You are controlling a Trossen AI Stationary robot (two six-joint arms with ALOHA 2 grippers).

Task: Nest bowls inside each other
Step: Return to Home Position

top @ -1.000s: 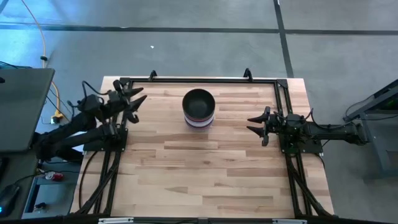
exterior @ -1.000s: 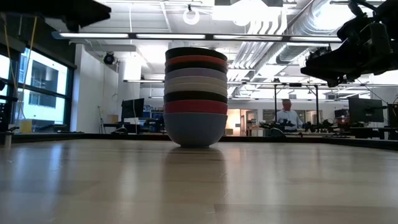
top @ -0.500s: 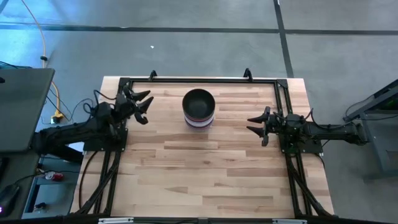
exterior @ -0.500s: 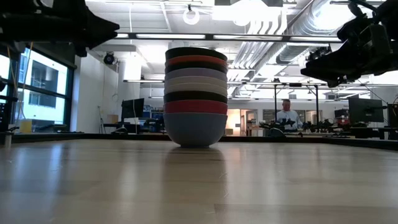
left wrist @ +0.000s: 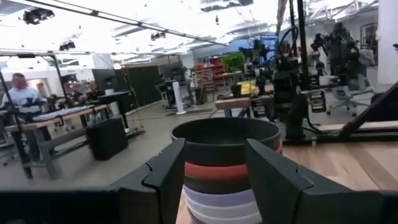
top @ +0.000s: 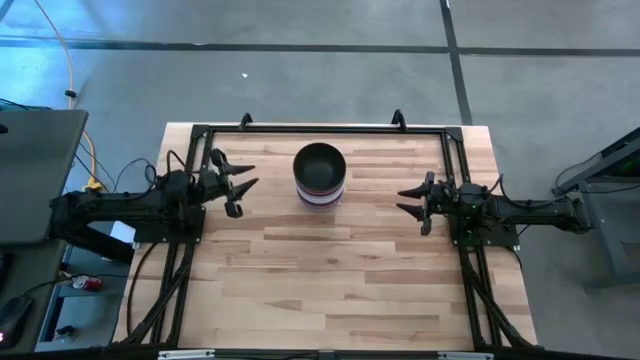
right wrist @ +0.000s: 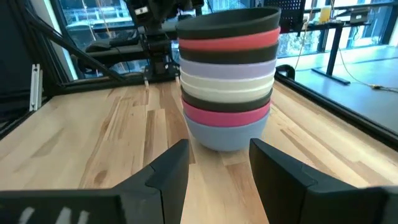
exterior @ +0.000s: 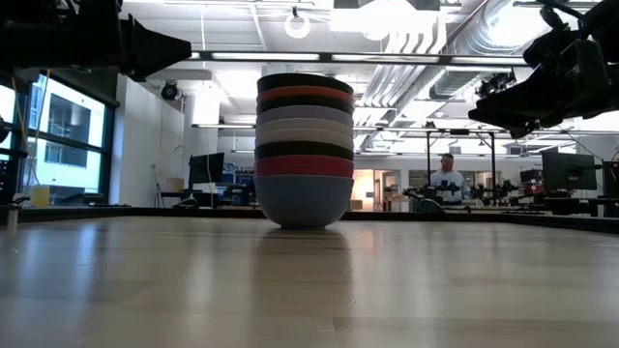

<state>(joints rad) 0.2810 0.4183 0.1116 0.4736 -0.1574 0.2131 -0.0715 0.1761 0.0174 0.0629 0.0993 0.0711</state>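
Observation:
The bowls stand as one nested stack (top: 319, 176) near the table's far edge, resting on the blue bottom bowl (exterior: 303, 201). Above it come magenta, black, white, lavender, black, red, and a black bowl on top (left wrist: 225, 138). My left gripper (top: 240, 185) hovers open to the stack's left, raised above the table, fingers pointing at the stack. My right gripper (top: 409, 200) hovers open to the stack's right, also off the table. In both wrist views the stack (right wrist: 227, 74) shows between the open fingers, some way off.
A black metal frame (top: 320, 128) runs along the table's far edge and down both sides past the arm mounts. Bare wood (top: 330, 280) stretches from the stack to the near edge. A person (exterior: 447, 179) stands far off in the room behind.
My left gripper has swung from the table's far left corner toward the stack, moving right and a little nearer, and has turned to point at the bowls. The right arm and the stack have stayed put.

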